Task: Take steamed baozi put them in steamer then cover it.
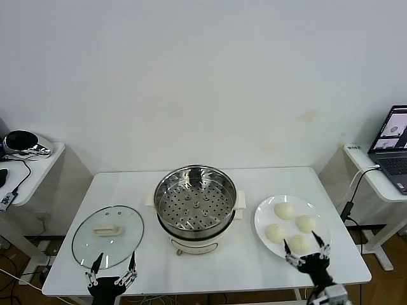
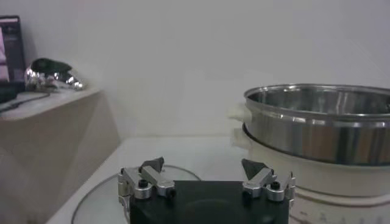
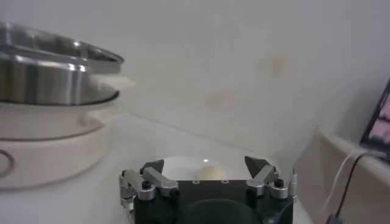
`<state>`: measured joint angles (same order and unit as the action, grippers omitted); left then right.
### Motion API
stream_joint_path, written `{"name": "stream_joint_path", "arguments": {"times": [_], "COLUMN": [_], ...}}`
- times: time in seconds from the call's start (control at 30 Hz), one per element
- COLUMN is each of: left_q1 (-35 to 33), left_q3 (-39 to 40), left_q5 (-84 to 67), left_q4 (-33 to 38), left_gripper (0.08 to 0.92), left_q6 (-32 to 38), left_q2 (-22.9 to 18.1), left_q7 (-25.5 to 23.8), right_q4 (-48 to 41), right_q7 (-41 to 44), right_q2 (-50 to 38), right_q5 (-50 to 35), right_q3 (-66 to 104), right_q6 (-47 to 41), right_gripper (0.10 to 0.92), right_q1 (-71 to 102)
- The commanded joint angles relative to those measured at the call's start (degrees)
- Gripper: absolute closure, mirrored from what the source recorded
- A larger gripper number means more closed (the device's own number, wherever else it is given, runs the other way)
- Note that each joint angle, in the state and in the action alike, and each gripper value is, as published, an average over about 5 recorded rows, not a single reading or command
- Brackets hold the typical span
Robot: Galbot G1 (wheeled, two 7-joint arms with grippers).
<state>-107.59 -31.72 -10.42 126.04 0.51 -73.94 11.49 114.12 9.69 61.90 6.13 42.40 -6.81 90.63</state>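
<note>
White table (image 1: 254, 267), nearest baozi (image 1: 299, 243) partly behind spread right pincer (image 1: 307, 248); left pincer (image 1: 112, 265) spread.

Four pale baozi (image 1: 284, 210) plated; empty steel steamer (image 1: 196, 197); glass cover (image 1: 107, 236) flat alongside.

The steamer (image 1: 196, 210) stands uncovered at the table's (image 1: 267, 181) centre, its perforated tray open from above. To its left the cover (image 1: 107, 236) lies flat, to its right the plate (image 1: 262, 219) holds four baozi (image 1: 284, 210); bare tabletop runs between each and along the back edge. Both open grippers, left (image 1: 114, 264) and right (image 1: 306, 251), sit at the front edge.
</note>
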Motion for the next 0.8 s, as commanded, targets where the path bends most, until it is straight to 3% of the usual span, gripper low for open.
{"name": "stream_joint_path", "arguments": {"times": [0.03,0.37,0.8], "left_q1": [1.85,2.96,1.66], "left_q3": [-0.86,-0.73,-1.36], "left_q5": [-0.25,1.03,2.51], "left_q4": [0.1,-1.02,0.23], "left_gripper": [0.177,0.177,0.177], "left_q6": [-0.13,0.23,0.42], "left_q2": [2.69,2.52,1.3], "left_q7": [-1.18,-1.86,-1.46], "right_q4": [-3.43,-18.64,-33.84], "right_q7": [4.26,27.37,46.72], "right_q2": [-14.2,-34.54,-36.28], "right_q5": [6.13,13.31,13.25], "right_q3": [2.89,-13.0,-56.23], "right_q6": [-4.77,-5.72,-0.37], "right_gripper": [0.203,0.203,0.203], "right_q1": [-6.71,-28.64,-70.14]}}
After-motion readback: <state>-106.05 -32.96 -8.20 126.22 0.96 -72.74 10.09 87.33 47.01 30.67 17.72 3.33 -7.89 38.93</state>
